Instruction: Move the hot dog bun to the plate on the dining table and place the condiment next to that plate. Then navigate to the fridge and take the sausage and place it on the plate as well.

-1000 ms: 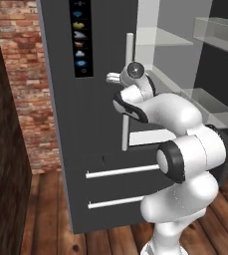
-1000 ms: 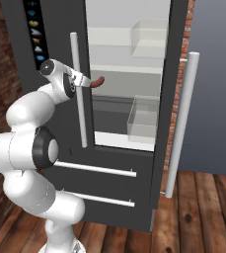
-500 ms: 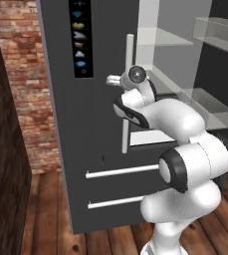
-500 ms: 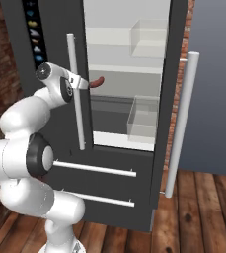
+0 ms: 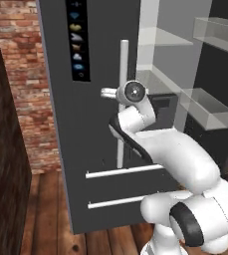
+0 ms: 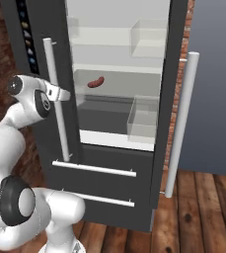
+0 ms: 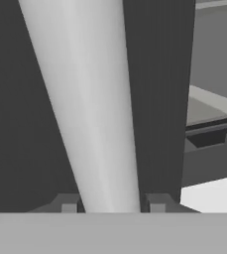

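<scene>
We see the fridge [image 6: 45, 29], tall and dark grey, with a black icon panel [image 5: 78, 40] at its upper left. Our gripper [image 7: 112, 206] is clamped on the long pale bar handle [image 7: 85, 99] of its left door, one fingertip [image 7: 68, 204] on either side of the bar. Further right, through the open doorway, the sausage [image 6: 95, 81], small, slim and red-brown, lies on a pale shelf [image 6: 114, 71]. Two lower drawers [image 6: 104, 183] sit beneath.

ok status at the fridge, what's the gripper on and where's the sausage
Gripper shut on the left door's bar handle. Sausage lying on a shelf inside the fridge, untouched. Right door open; nothing between opening and sausage.
</scene>
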Controlling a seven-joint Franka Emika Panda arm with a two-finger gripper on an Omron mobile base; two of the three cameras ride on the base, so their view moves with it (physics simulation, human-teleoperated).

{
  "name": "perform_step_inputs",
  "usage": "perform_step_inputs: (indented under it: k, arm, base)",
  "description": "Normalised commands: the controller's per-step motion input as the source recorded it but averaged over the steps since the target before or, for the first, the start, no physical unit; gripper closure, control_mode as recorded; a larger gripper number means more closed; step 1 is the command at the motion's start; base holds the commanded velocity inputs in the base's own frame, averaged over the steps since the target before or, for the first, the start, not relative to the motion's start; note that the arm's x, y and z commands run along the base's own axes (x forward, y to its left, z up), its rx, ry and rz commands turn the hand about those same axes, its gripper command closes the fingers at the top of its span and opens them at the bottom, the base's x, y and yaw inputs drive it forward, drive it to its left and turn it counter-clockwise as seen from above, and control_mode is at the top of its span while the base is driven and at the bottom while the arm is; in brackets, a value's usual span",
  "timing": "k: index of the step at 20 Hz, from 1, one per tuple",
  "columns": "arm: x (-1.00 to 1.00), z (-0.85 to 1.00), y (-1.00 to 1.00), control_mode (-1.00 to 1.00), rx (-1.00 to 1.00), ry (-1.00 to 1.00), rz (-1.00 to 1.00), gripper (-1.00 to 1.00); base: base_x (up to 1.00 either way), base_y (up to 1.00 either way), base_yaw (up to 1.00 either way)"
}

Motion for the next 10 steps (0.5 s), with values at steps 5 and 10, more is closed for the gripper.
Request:
perform_step_inputs:
  k: [5, 10]
  arm:
    - [-0.99, 0.00, 0.74, -1.00, 0.00, 0.00, 0.00, 1.00]
    - [-0.86, 0.00, 0.98, -1.00, 0.00, 0.01, 0.00, -1.00]
  base:
    - [0.00, 0.00, 0.00]
    - [0.00, 0.00, 0.00]
